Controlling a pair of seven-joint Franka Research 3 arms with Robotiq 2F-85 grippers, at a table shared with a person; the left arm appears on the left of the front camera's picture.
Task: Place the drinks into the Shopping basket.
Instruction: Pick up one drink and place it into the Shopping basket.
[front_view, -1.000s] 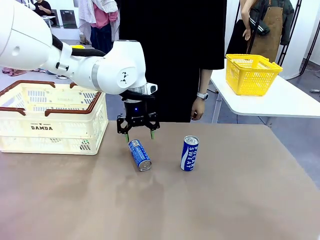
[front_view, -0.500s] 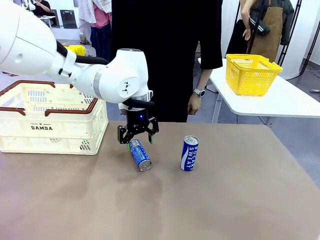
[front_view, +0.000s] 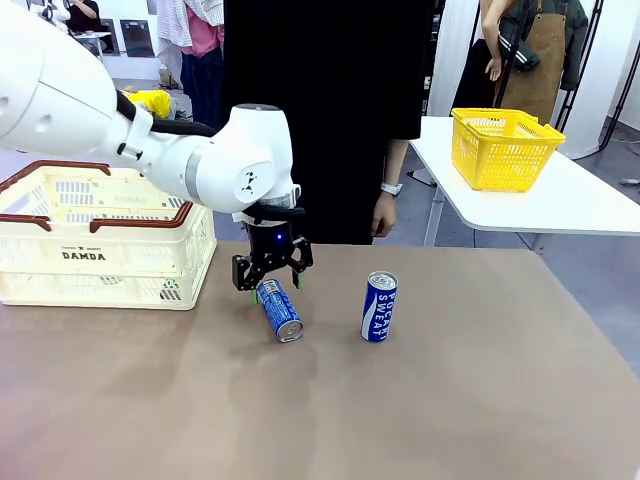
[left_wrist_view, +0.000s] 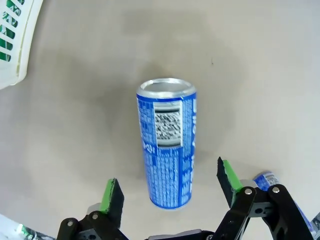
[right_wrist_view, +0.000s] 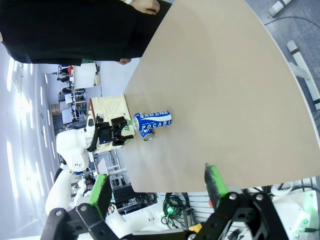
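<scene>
The left gripper (front_view: 274, 289) came down from just above the lying can (front_view: 279, 310) until its spread fingers stood on either side of the can's far end, with gaps left on both sides. It also tilted a little, so one fingertip sat lower than the other. The person (front_view: 330, 100) shifted toward the picture's left, and their hand (front_view: 381, 214) moved with them.

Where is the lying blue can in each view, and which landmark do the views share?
Front view: lying can left of centre, beside the upright can.
Left wrist view: lying can in the middle, silver top up.
Right wrist view: lying can small, left of centre, under the upright can.
Shared landmark: the basket.
</scene>
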